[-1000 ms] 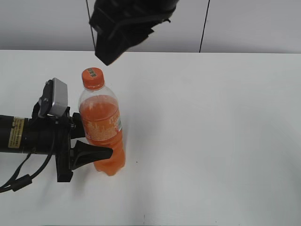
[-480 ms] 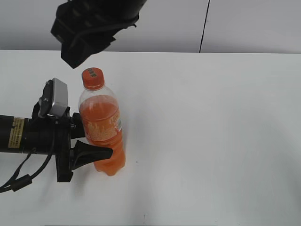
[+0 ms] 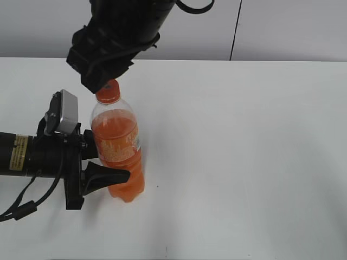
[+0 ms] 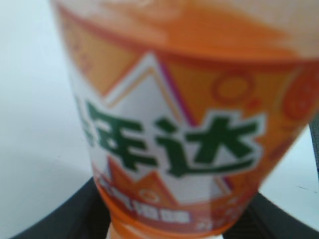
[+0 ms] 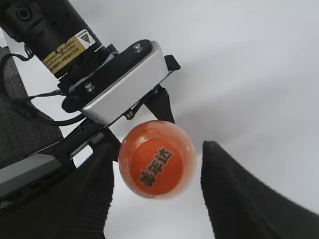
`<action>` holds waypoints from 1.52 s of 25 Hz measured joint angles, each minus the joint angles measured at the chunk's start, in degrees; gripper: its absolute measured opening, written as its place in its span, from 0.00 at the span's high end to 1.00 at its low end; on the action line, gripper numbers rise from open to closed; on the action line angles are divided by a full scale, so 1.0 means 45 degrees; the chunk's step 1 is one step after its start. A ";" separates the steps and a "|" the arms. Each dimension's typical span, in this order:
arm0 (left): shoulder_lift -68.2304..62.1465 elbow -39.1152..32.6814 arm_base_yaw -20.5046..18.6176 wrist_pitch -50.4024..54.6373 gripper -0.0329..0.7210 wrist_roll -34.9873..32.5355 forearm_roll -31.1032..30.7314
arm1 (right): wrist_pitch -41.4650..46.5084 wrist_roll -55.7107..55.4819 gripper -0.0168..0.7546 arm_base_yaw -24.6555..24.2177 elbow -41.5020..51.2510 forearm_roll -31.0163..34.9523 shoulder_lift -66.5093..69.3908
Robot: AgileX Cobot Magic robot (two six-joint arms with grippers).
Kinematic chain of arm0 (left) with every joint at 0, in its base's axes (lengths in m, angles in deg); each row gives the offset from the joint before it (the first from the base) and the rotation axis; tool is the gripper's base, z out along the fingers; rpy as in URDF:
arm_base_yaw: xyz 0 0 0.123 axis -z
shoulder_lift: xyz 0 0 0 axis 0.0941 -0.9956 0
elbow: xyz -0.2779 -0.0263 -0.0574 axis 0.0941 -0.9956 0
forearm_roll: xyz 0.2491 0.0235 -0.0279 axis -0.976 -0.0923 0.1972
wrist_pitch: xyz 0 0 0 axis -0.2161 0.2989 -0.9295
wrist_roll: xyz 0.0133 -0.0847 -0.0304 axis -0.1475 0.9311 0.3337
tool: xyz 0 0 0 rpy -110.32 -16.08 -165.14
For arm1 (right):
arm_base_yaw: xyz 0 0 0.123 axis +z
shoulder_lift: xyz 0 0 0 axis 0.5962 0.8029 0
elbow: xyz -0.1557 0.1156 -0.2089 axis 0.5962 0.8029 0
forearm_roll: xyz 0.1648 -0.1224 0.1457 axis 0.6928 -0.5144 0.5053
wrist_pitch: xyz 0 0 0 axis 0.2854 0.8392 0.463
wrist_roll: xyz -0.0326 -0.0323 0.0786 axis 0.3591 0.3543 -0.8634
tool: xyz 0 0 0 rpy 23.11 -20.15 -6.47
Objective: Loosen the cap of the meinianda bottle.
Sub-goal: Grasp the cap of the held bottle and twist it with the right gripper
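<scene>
1. The left gripper (image 3: 105, 176) is unchanged from the earlier frames: clenched on the lower body of the bottle (image 3: 118, 154), which stands upright on the white bench (image 3: 244, 162). In the left wrist view the bottle's label (image 4: 174, 144) fills the space between its fingers.
2. The right gripper (image 3: 100, 81) has dropped from above and left of the cap (image 3: 108, 91). It is now spread open, a finger (image 5: 239, 194) on either side of the cap without touching it.
</scene>
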 joint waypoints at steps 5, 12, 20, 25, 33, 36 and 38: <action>0.0000 0.0000 0.0000 0.0000 0.45 0.0000 0.0000 | 0.0245 -0.0085 0.43 0.0000 -0.0010 -0.0039 0.0029; 0.0000 0.0000 0.0000 0.0000 0.45 0.0000 0.0000 | 0.0793 -0.0147 0.43 0.0000 -0.0010 -0.0332 0.0255; 0.0000 0.0000 0.0000 0.0016 0.45 0.0000 -0.0009 | 0.0455 -0.0162 0.43 0.0000 -0.0010 -0.0121 0.0255; 0.0000 0.0000 0.0000 0.0006 0.45 0.0000 -0.0009 | 0.0455 -0.0162 0.49 0.0000 -0.0010 -0.0103 0.0255; 0.0000 0.0000 0.0000 0.0006 0.45 0.0000 -0.0009 | 0.0443 -0.0162 0.50 0.0000 -0.0010 -0.0092 0.0255; 0.0000 0.0000 0.0000 0.0006 0.45 0.0000 -0.0009 | 0.0418 -0.0173 0.50 0.0000 -0.0010 -0.0092 0.0255; 0.0000 0.0000 0.0000 0.0006 0.45 0.0000 -0.0009 | 0.0387 -0.0173 0.50 0.0000 -0.0010 -0.0092 0.0255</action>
